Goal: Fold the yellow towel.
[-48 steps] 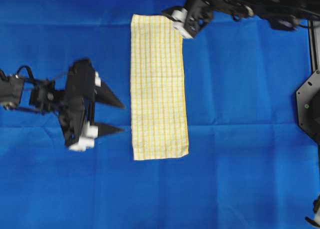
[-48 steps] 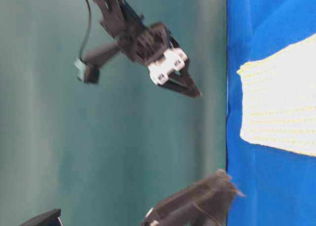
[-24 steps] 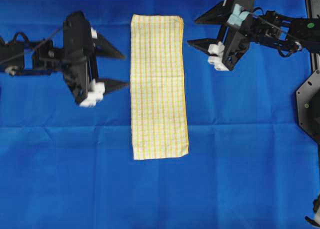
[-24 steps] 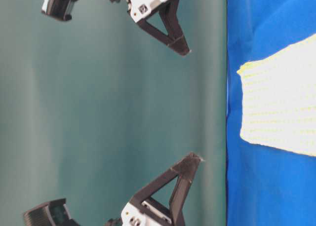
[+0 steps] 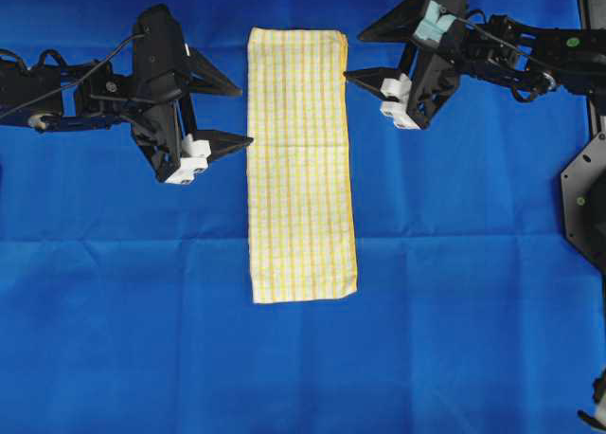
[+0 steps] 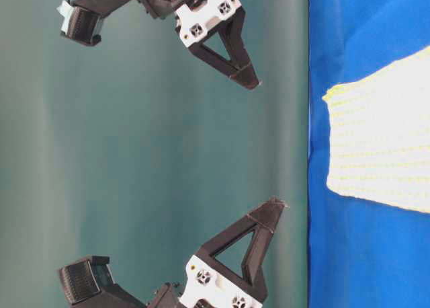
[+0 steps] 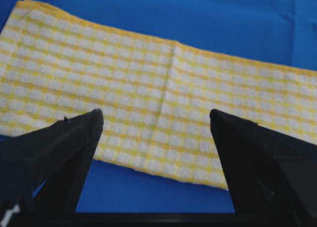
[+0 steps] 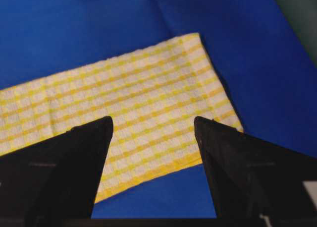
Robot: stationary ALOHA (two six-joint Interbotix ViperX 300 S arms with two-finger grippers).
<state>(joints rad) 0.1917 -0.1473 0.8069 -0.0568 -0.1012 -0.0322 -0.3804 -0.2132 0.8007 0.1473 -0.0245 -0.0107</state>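
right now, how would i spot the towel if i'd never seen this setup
Start from the big blue cloth that covers the whole table. Near its middle, reaching toward the top edge of the overhead view, a long narrow strip lies flat between the left gripper and the right gripper, both open. That strip is the towel: white with a fine yellow check, the only patterned thing on plain blue.

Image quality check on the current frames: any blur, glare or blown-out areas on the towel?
Overhead: sharp, even light, towel checks readable, no glare. Table-level: image is turned sideways, towel overexposed, its checks nearly washed out, cloth edge soft. Left wrist: towel crisp, dark tool fingers in the foreground slightly soft. Right wrist: the same, towel clear, fingers near-black with no detail.
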